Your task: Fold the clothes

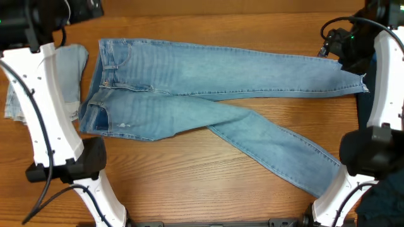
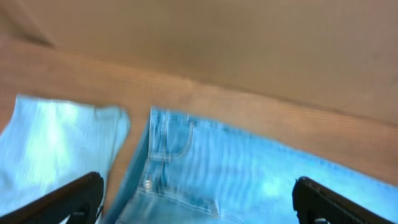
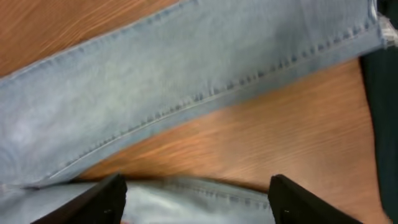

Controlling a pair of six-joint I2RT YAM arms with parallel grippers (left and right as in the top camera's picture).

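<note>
Jeans (image 1: 189, 82) of faded light blue lie flat on the wooden table (image 1: 183, 183). At the far left of the overhead frame a paler denim piece (image 1: 76, 69) rests just beside their waistband. One leg runs straight to the right edge and the other slants to the lower right. The left gripper (image 2: 199, 205) hangs above the waistband, jaws spread wide and empty. The right gripper (image 3: 199, 202), near the end of the straight leg, is also wide apart and grips nothing.

This looks like a robotics lab workbench. A white left arm (image 1: 53, 120) and right arm (image 1: 385, 82), both trailing black cables (image 1: 41, 129), rise from the near edge of a wood-grain table (image 1: 189, 183). Jeans (image 1: 221, 75) lie spread across the surface.
</note>
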